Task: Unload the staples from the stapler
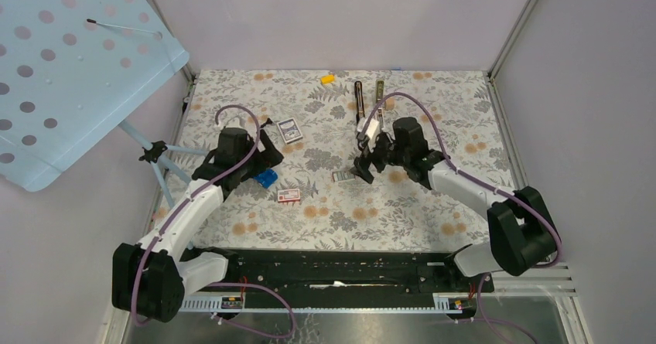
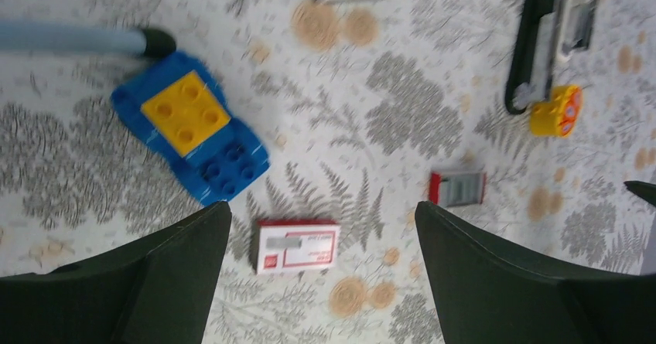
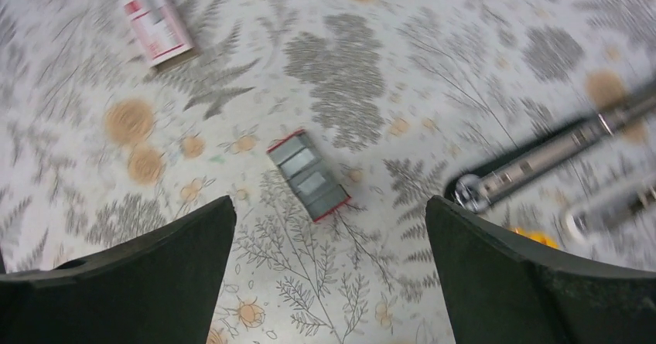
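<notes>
The stapler point(image 1: 358, 100) lies swung open at the far middle of the table, its black bar point(image 2: 526, 42) beside its silvery rail point(image 2: 576, 11). In the right wrist view the black bar point(image 3: 541, 157) runs off to the right. My right gripper point(image 1: 363, 170) point(image 3: 330, 202) hovers open and empty just right of a small red-edged tray point(image 3: 308, 174) of grey strips. The strips in that tray look like staples. My left gripper point(image 1: 267, 158) point(image 2: 322, 209) is open and empty above a red-and-white box point(image 2: 297, 245).
A blue and yellow brick point(image 2: 189, 124) lies left of the left fingers, by a pale blue stand leg point(image 2: 73, 39). A printed box point(image 1: 289, 130) sits farther back. A yellow round piece point(image 2: 555, 112) rests at the stapler's near end, a yellow bit point(image 1: 328, 78) by the back wall.
</notes>
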Controlling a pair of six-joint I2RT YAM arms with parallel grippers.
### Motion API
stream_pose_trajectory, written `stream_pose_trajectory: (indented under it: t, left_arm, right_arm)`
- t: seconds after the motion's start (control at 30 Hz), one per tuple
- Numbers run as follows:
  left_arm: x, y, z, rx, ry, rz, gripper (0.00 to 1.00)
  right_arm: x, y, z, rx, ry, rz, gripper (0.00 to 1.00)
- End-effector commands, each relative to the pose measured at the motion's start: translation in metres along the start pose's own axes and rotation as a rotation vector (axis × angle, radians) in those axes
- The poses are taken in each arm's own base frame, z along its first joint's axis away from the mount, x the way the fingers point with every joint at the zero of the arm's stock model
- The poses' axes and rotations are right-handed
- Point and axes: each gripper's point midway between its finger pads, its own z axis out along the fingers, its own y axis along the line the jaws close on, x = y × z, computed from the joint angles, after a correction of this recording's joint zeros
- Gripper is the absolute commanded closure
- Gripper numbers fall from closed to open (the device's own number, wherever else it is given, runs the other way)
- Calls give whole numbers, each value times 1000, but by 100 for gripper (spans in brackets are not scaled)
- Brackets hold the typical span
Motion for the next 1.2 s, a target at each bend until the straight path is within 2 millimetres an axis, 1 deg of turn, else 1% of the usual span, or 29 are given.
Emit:
stream_pose_trajectory:
  t: [0.0,0.07,0.1,0.13,0.23,0.3,0.37,0.43,0.5,0.67,0.8,0.93,1.17]
  left_arm:
    - [23,8,-5,36,55,-59,6]
    - [28,10,-6,43,59,-75,6]
    - [29,11,-7,47,57,-84,6]
    - [30,11,-7,49,56,-89,6]
    - [31,14,-8,48,49,-94,6]
    - [32,17,-8,42,46,-97,6]
    - [32,20,-8,36,47,-102,6]
    - [32,21,-7,31,46,-107,7]
    - [32,22,-6,31,46,-112,7]
    - [33,23,-1,32,55,-124,7]
    - [34,24,0,29,62,-118,7]
    - [32,27,-1,23,57,-111,7]
    - [31,28,-2,24,55,-120,7]
  right_arm:
    - [-6,39,4,-395,-84,-413,0]
    - [2,35,5,-492,-40,-419,0]
    - [10,34,3,-545,3,-397,0]
    - [15,31,4,-581,29,-404,1]
    - [28,21,13,-652,96,-476,3]
    - [30,13,23,-650,89,-522,4]
    - [35,5,32,-611,93,-537,4]
    - [38,-3,39,-561,117,-548,4]
    - [42,-7,43,-536,145,-564,4]
    - [53,-4,51,-530,211,-558,4]
    - [67,1,60,-553,305,-547,6]
    - [71,3,67,-558,334,-537,7]
    - [87,3,69,-558,414,-534,8]
